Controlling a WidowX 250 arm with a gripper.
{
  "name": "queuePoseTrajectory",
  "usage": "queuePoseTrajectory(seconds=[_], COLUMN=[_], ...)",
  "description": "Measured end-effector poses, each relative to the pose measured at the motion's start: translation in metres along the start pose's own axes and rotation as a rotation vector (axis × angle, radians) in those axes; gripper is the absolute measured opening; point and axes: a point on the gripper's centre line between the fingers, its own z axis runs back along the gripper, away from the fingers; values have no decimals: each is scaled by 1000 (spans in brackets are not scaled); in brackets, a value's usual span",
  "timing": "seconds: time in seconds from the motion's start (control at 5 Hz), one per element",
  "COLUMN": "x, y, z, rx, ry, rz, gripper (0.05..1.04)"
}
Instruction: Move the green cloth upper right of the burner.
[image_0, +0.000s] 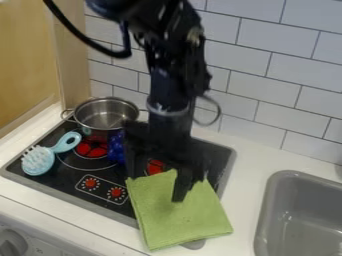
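1. The green cloth (170, 220) lies over the stove's near right corner, its near part on the white table (83, 222). Its long axis runs near to far, the far end leaning a little left. The far edge is uneven; the near edge slants, its right corner farther back than its left.
2. The gripper (155, 189) hangs over the cloth's far part, fingers pointing down and set wide apart: one at the cloth's far left corner, the other in front of its middle. Whether either touches it, I cannot tell.
3. The arm (170, 95) drops from the top edge, almost upright, across the stove (50, 185).
4. The light blue brush (38, 160) lies on the stove's left side, handle toward the far right.
5. A dark blue thing (117, 148), partly hidden, is just left of the gripper.
6. The metal pot (107, 114) stands upright at the stove's far left.
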Motion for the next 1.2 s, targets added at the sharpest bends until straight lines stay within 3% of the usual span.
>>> queuePoseTrajectory(seconds=[0.2,0.6,1.2], x=[-2,0,39], y=[-3,-11,-13], z=[-21,-37,-37], rx=[-3,-19,-24], ry=[53,92,56], rz=[1,-28,-52], gripper=[999,999,999])
